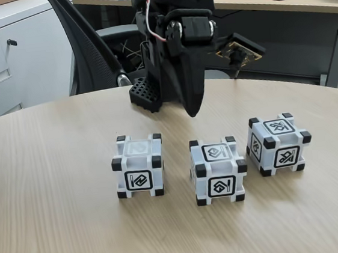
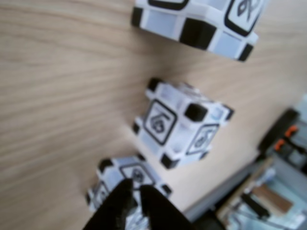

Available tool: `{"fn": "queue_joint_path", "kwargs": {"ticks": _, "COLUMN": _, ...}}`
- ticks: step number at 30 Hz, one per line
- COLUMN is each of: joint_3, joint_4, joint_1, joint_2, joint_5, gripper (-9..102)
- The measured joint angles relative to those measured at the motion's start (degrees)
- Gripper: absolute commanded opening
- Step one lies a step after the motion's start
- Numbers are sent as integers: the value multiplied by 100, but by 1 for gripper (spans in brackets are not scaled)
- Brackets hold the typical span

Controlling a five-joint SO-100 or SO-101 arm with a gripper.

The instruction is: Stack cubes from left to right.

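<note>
Found the left cube standing flat on the wooden table, with nothing on top. Just right of it, and apart, met the middle cube, a little nearer the fixed camera. Further right, apart again, met the right cube, turned slightly. Saw no stacking done yet, with all three in a row on the table.

Noted the gripper hanging above the table, behind the gap between left and middle cubes and touching neither. In the wrist view, read the gripper as all but closed, with a mere slit between the tips, holding nothing, and one cube just past them.

Judged this the first approach, before any pick. Called next for spreading the jaws wider than a cube, centring over one, and descending square to its faces.
</note>
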Motion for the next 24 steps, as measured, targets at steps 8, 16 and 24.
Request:
{"fn": "queue_joint_path", "kwargs": {"ticks": 8, "joint_3": 0, "joint_4": 0, "joint_1": 0, "joint_2": 0, "joint_5": 0, "gripper": 0}}
{"fn": "queue_joint_path", "kwargs": {"ticks": 16, "joint_3": 0, "joint_4": 0, "joint_1": 0, "joint_2": -18, "joint_5": -334, "gripper": 0}}
{"fn": "queue_joint_path", "kwargs": {"ticks": 24, "joint_3": 0, "joint_4": -352, "joint_1": 0, "joint_2": -62, "joint_5": -360, "gripper": 0}}
